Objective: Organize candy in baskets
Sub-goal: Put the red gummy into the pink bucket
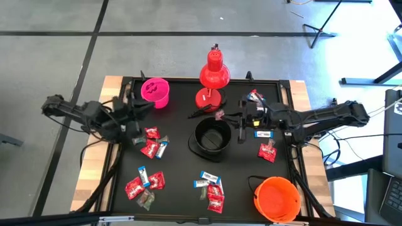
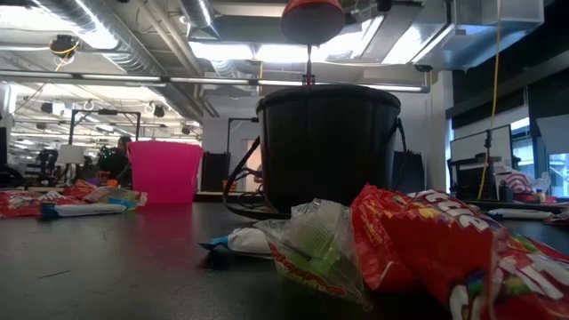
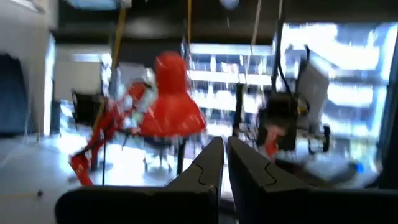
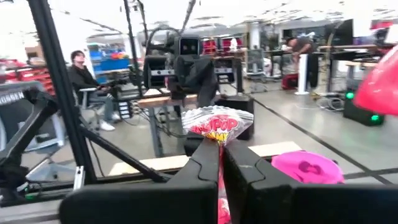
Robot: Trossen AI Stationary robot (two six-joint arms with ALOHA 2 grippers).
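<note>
Most candy point(image 1: 152, 144) lay loose on the surface; the right tool point(image 4: 219, 163) pinched 1 sweet point(image 4: 216, 125), left tool point(image 3: 225, 163) clenched empty (3 baskets looked unfilled).

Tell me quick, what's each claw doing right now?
Left claw: closed, holding nothing visible.
Right claw: closed on a wrapped candy.

Room: open workshop. Floor point(image 1: 157, 37): grey, crossed by dark lines. Ceiling: exposed silver ducts point(image 2: 107, 36) and bright strip lights point(image 2: 240, 52). Furniture: wooden workbench point(image 4: 163, 99), office chair point(image 4: 37, 146), black stand legs point(image 1: 320, 28). A seated person point(image 4: 84, 78) by blue shelving; large bright windows point(image 3: 339, 93).
</note>
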